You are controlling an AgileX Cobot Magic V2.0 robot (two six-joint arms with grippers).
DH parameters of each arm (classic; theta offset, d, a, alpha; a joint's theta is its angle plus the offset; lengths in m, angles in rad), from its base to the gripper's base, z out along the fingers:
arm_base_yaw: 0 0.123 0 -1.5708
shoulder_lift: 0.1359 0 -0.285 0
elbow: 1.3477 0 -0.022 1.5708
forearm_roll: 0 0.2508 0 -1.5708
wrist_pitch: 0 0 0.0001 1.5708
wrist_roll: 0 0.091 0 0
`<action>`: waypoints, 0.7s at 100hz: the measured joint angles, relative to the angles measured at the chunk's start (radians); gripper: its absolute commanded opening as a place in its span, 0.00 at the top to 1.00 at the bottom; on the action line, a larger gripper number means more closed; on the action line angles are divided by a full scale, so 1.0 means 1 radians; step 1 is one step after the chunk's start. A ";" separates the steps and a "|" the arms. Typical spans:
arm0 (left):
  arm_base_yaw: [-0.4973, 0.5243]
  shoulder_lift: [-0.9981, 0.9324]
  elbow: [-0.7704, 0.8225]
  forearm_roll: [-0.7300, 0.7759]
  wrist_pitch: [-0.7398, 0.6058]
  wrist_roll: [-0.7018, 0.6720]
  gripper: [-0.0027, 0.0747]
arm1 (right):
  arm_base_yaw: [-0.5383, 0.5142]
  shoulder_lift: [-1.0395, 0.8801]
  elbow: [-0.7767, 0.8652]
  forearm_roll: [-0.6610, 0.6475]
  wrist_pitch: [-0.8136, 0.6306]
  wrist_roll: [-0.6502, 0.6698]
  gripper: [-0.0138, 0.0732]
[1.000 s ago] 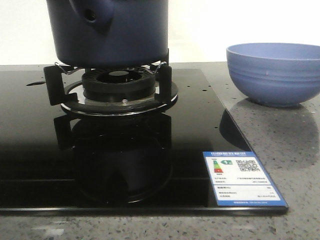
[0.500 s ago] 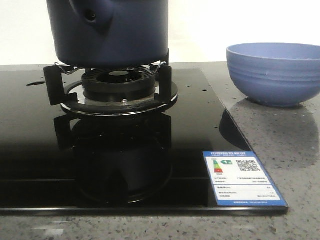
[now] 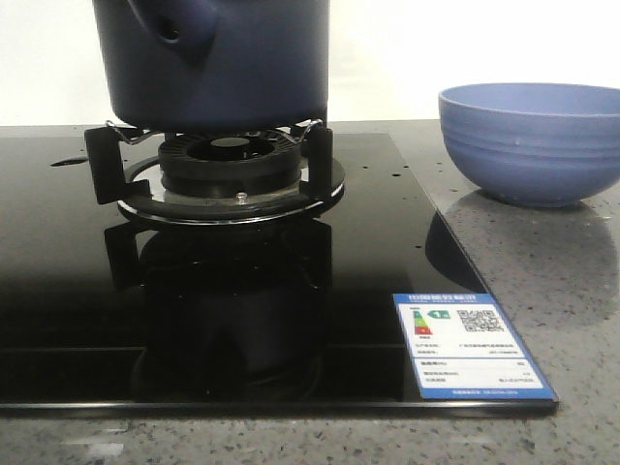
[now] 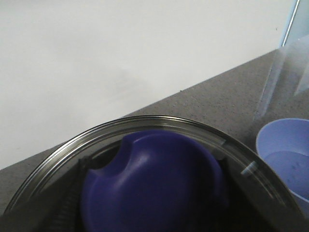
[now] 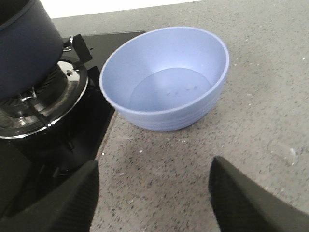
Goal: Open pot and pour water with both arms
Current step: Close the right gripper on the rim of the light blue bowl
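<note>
One pot (image 3: 218, 58); one bowl (image 3: 531, 140); one burner (image 3: 231, 165); one label (image 3: 470, 345).

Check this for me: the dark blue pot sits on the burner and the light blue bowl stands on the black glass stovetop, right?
Not quite. The bowl stands on the grey speckled counter, beside the black stovetop; the front view shows it. The pot is over the burner.

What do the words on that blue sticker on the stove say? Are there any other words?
Sticker on the stove top: it has a QR code, coloured bars and rows of print, all too small and blurred to read.
Pot, bowl, counter: no words show.
</note>
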 measured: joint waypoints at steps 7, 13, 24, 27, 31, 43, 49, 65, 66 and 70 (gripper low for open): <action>0.028 -0.032 0.000 0.000 0.007 0.000 0.44 | 0.000 0.062 -0.046 -0.012 0.021 0.000 0.34; 0.058 -0.060 0.000 0.000 0.017 0.000 0.44 | 0.000 0.121 -0.094 -0.019 0.047 -0.002 0.34; 0.117 -0.118 0.000 0.001 0.042 0.000 0.44 | 0.000 0.255 -0.190 -0.023 0.097 -0.002 0.34; 0.140 -0.132 0.000 0.002 0.055 0.000 0.44 | 0.000 0.291 -0.217 -0.023 0.112 -0.002 0.34; 0.163 -0.152 0.000 0.002 0.069 0.000 0.44 | 0.000 0.343 -0.260 -0.026 0.125 -0.002 0.34; 0.250 -0.200 0.000 0.004 0.123 0.000 0.44 | 0.000 0.497 -0.392 -0.048 0.166 0.004 0.34; 0.294 -0.219 0.000 0.006 0.152 0.000 0.44 | 0.000 0.576 -0.458 -0.069 0.193 0.017 0.34; 0.386 -0.258 0.000 0.012 0.199 0.000 0.44 | -0.010 0.771 -0.640 -0.159 0.300 0.050 0.34; 0.389 -0.262 0.000 0.012 0.199 0.000 0.44 | -0.010 0.779 -0.653 -0.166 0.305 0.050 0.34; 0.404 -0.270 0.000 0.014 0.204 0.000 0.44 | -0.016 0.824 -0.683 -0.184 0.329 0.054 0.34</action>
